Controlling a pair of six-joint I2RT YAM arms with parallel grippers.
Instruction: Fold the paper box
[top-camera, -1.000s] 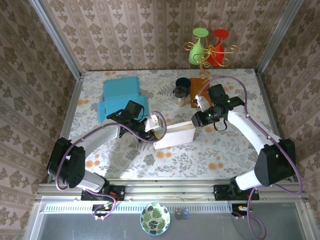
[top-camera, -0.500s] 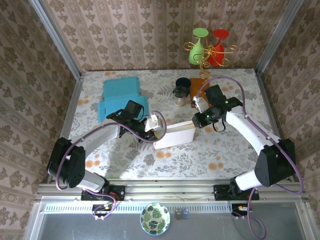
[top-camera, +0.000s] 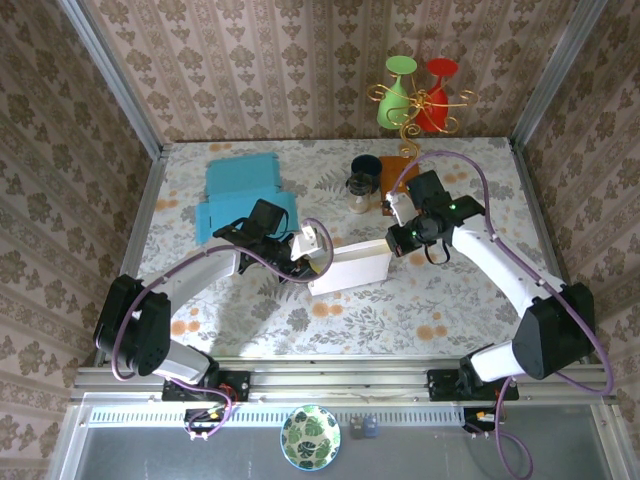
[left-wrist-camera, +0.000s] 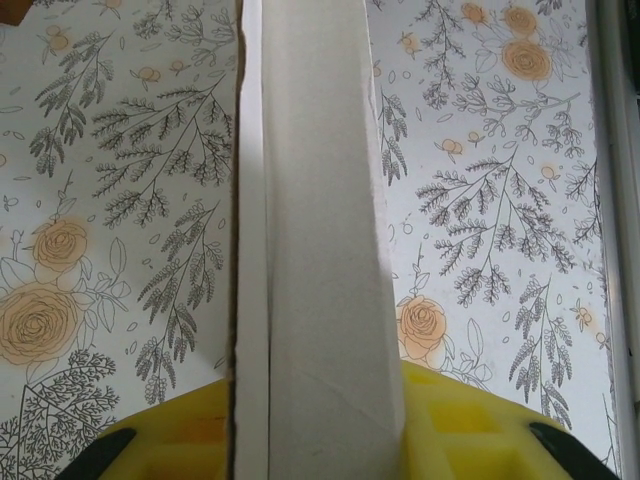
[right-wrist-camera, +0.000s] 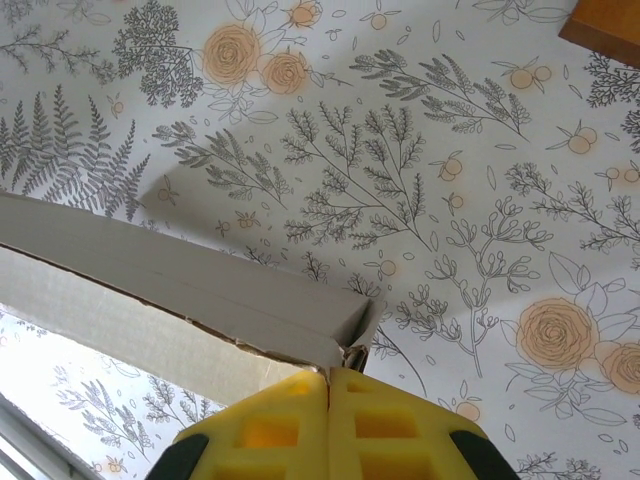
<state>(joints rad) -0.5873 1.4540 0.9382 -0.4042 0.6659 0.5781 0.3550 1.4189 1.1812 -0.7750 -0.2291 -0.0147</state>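
The white paper box (top-camera: 350, 268) lies lengthwise in the middle of the floral table. My left gripper (top-camera: 313, 252) is shut on its left end. In the left wrist view the box (left-wrist-camera: 315, 200) runs straight up from between the yellow fingers (left-wrist-camera: 160, 440), one on each side of it. My right gripper (top-camera: 396, 240) is at the box's right end. Its yellow fingers (right-wrist-camera: 260, 430) are pressed together, pinching the torn corner flap of the box (right-wrist-camera: 200, 300) at their tips. My right gripper (right-wrist-camera: 328, 385) shows no gap between its pads.
Blue flattened boxes (top-camera: 240, 180) lie at the back left. A dark glass (top-camera: 362, 180) and a brown board (top-camera: 395, 172) stand behind the right gripper. Green and red glasses on a gold stand (top-camera: 420, 95) are at the far edge. The board's corner (right-wrist-camera: 610, 25) shows at the right wrist view's upper right.
My right gripper has closed onto the box's right end corner and turned slightly. The left gripper keeps its hold and has not moved.
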